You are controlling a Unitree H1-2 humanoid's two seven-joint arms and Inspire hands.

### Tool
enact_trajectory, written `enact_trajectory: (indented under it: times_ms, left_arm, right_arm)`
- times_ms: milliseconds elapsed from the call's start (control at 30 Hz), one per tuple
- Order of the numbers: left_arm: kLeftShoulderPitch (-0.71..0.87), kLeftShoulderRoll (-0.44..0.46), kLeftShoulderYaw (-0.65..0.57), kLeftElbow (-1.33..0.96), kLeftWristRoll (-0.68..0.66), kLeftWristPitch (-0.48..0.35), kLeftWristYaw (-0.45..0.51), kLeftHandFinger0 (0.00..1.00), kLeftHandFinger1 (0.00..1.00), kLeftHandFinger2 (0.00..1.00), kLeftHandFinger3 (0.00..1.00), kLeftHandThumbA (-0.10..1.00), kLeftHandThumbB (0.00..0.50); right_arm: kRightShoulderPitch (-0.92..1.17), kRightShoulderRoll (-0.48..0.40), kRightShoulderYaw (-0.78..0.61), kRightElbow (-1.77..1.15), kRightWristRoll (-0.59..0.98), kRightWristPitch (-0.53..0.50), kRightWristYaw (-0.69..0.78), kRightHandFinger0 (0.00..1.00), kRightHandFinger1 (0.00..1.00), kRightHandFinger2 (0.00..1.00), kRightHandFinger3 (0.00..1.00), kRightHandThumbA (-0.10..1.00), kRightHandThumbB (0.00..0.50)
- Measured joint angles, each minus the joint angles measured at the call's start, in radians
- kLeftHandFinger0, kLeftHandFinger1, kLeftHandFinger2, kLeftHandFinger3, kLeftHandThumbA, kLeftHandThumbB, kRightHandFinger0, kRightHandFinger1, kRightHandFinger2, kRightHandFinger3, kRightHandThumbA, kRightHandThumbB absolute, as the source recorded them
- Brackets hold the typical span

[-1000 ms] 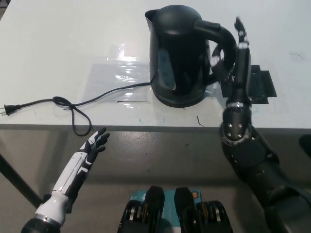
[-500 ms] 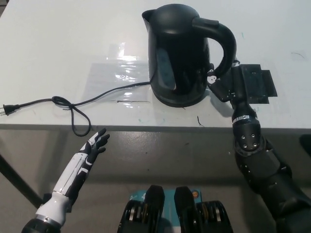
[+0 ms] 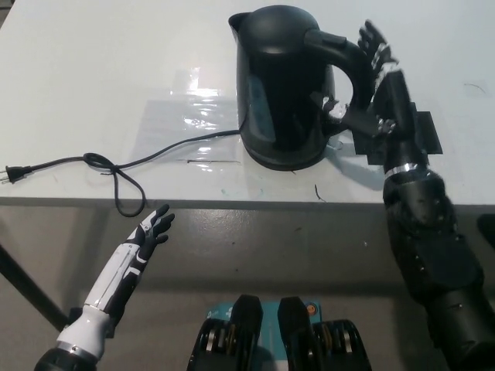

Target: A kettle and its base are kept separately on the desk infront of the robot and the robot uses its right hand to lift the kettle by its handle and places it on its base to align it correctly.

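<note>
One kettle [image 3: 286, 85], upper centre of frame, standing on its base on the desk [image 3: 93, 69], cord [image 3: 116, 166] trailing left. My right hand [image 3: 377, 85] has risen beside the handle since half a second ago, fingers spread, gripping nothing: I judge placement done, release underway. Left hand [image 3: 151, 232] rests open, lower left.

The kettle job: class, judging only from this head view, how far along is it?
Done: the kettle stands upright over its base, whose cord trails left across the desk. In hand: the right hand is at the handle, fingers spread, not gripping. Left: drawing that hand clear; exact alignment cannot be judged. The left hand rests open below the desk edge.
</note>
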Motion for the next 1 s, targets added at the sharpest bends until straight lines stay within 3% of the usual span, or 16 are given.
enact_trajectory:
  times_ms: [300,433,867,1000]
  left_arm:
    - [0.000,0.000,0.000,0.000,-0.002,-0.001,0.000,1.00,1.00,1.00,1.00,1.00,0.118]
    - [0.000,0.000,0.000,0.000,-0.002,-0.003,0.000,1.00,1.00,1.00,1.00,1.00,0.117]
    - [-0.001,0.000,0.000,0.006,-0.002,-0.004,0.000,1.00,1.00,1.00,1.00,1.00,0.123]
    - [0.000,0.000,0.000,0.010,-0.002,-0.004,0.000,1.00,1.00,1.00,1.00,1.00,0.111]
  right_arm:
    - [0.003,-0.043,-0.085,-0.179,0.175,0.097,0.119,1.00,1.00,1.00,1.00,0.85,0.500]
    - [0.006,-0.047,-0.121,-0.193,0.219,0.115,0.155,1.00,1.00,1.00,1.00,0.99,0.500]
    - [0.150,-0.055,-0.205,-0.482,0.016,0.100,0.072,1.00,1.00,1.00,1.00,1.00,0.500]
    - [0.258,-0.047,-0.214,-0.635,-0.041,0.097,0.064,1.00,1.00,1.00,1.00,1.00,0.436]
